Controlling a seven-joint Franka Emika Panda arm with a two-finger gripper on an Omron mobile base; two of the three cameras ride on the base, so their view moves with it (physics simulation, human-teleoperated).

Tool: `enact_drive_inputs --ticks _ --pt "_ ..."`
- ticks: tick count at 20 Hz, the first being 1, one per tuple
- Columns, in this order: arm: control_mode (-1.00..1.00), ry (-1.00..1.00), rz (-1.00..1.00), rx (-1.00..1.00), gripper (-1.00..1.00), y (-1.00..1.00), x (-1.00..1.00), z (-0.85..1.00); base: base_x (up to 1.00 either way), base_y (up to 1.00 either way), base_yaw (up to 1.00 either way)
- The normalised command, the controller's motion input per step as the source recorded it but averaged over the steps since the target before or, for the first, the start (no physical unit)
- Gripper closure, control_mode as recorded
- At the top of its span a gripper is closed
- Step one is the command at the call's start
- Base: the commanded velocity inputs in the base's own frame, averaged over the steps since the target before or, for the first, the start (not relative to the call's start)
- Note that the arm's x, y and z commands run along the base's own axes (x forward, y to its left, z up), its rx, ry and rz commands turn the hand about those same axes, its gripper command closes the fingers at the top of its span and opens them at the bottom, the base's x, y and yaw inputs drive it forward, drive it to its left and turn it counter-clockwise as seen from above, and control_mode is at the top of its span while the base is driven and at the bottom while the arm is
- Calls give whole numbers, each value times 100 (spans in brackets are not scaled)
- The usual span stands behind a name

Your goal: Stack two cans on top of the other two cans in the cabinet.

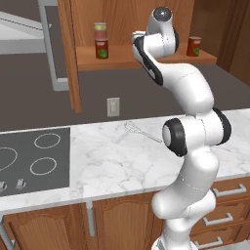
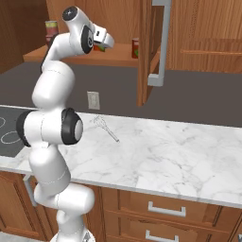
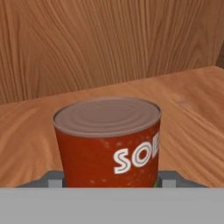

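- Hand view: small red cylindrical can with grey ridged top and white lettering (image 3: 109, 140) dead ahead and very close, upright on the reddish-brown wooden cabinet shelf (image 3: 192, 109), long axis vertical.
- Two-finger gripper (image 3: 111, 177) low at the can's base, one grey fingertip (image 3: 54, 178) peeking out either side of the can; jaws wide enough to straddle it, but whether pressing on it or just beside it cannot be told.
- Left base view: pale can with yellow-green and pink bands (image 1: 100, 31) already sitting atop another red can with green label patch (image 1: 101, 49) near the left end of the shelf; a third red can (image 1: 194, 46) alone toward the right end.
- Arm reaching up into the cabinet between those two spots.
- Probably the second stack underway: can at the fingers likely to be lifted straight up and carried sideways to the lone red can on the right.
- Thin wire whisk (image 1: 141, 131) lying on the white marble counter (image 1: 112, 161) below, well apart from the work.
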Motion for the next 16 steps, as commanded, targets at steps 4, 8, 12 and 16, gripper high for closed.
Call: enact_drive_inputs --ticks 4,8,12,16 --pt "-100 -1 0 0 100 -19 -26 0 0 0 0" --pt "-100 -10 -2 -1 100 -16 -34 2 0 0 0" --pt "-100 -11 -10 -1 100 -18 -24 16 0 0 0" --pt "-100 -16 -13 -5 100 -19 -18 13 0 0 0"
